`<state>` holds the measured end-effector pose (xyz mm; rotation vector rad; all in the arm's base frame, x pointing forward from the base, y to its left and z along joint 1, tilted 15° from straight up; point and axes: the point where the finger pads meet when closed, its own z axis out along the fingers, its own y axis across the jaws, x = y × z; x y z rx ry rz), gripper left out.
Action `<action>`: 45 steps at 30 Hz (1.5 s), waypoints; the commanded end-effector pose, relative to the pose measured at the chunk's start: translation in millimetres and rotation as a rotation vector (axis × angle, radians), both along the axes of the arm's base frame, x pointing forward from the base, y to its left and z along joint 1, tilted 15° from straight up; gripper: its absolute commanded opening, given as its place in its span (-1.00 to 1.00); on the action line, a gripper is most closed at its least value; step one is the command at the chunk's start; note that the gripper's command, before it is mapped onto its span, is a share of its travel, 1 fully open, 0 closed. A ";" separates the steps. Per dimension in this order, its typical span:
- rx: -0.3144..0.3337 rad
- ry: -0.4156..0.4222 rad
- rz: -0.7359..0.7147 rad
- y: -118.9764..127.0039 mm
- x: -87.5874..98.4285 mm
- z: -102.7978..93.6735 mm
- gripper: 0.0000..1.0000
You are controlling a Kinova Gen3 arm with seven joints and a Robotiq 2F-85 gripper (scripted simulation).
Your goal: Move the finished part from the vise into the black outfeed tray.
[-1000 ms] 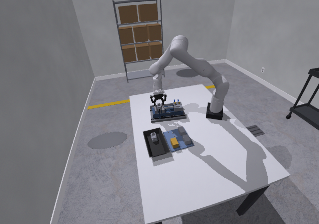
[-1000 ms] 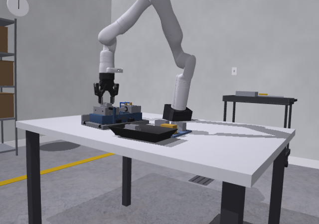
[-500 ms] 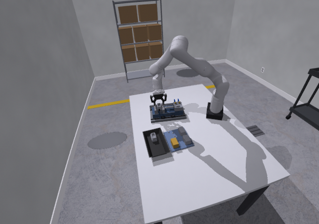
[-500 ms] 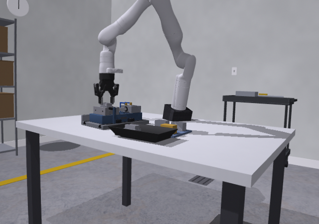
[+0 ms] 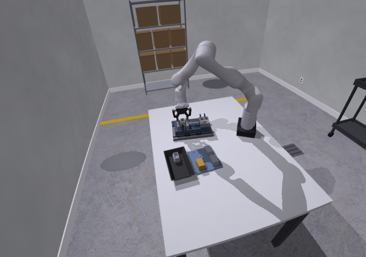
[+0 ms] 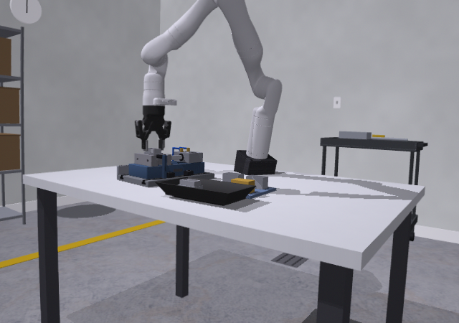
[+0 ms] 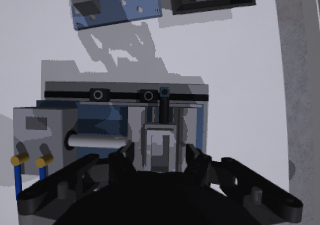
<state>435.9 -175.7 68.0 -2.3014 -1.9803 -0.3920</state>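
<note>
The finished part (image 7: 159, 146), a small grey block with a squared pocket cut in its top, sits clamped in the blue vise (image 5: 192, 128) at the far left of the worktop (image 5: 236, 183). It looks rigid, smooth and fairly dense, best gripped across its two free side faces. The hand (image 6: 152, 141) hangs just above it, fingers apart and empty, while the black outfeed tray (image 5: 168, 167) waits nearer, one part (image 5: 176, 157) inside

High corner view, low side view, close downward wrist view, all sharing the vise (image 5: 193, 127)
</note>
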 end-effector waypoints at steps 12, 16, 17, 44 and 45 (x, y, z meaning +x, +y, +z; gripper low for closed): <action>-0.001 -0.002 -0.001 -0.5 0.3 0.8 0.34; -0.001 -0.002 -0.001 -0.5 0.3 0.8 0.34; -0.001 -0.002 -0.001 -0.5 0.3 0.8 0.34; -0.001 -0.002 -0.001 -0.5 0.3 0.8 -1.00; -0.001 -0.002 -0.001 -0.5 0.3 0.8 -1.00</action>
